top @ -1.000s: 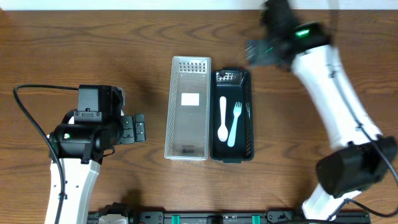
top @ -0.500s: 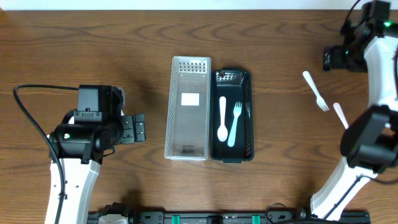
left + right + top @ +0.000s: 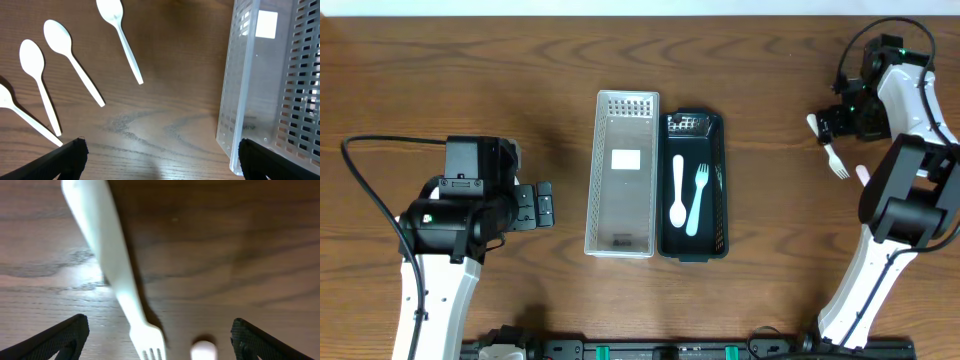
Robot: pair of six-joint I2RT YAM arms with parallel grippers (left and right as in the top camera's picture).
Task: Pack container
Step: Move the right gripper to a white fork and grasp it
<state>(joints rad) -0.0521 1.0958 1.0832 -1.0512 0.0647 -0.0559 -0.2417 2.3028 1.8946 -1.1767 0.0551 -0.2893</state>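
Note:
A clear perforated bin (image 3: 622, 172) and a dark bin (image 3: 712, 190) stand side by side mid-table. The dark bin holds a white spoon (image 3: 678, 190) and a light blue fork (image 3: 696, 198). My right gripper (image 3: 841, 122) is open above a white fork (image 3: 830, 150) at the far right; in the right wrist view that fork (image 3: 117, 275) lies between my open fingers (image 3: 157, 342). My left gripper (image 3: 542, 208) is open and empty, left of the clear bin. The left wrist view shows several white spoons (image 3: 75, 65) on the wood and the clear bin (image 3: 270, 85).
A pale utensil handle (image 3: 863, 177) lies right of the fork beside the right arm; its tip shows in the right wrist view (image 3: 204, 351). A black cable (image 3: 365, 170) loops at the left arm.
My right arm has swung from near the bins out to the far right, then dropped over the fork there. The left arm has not moved.

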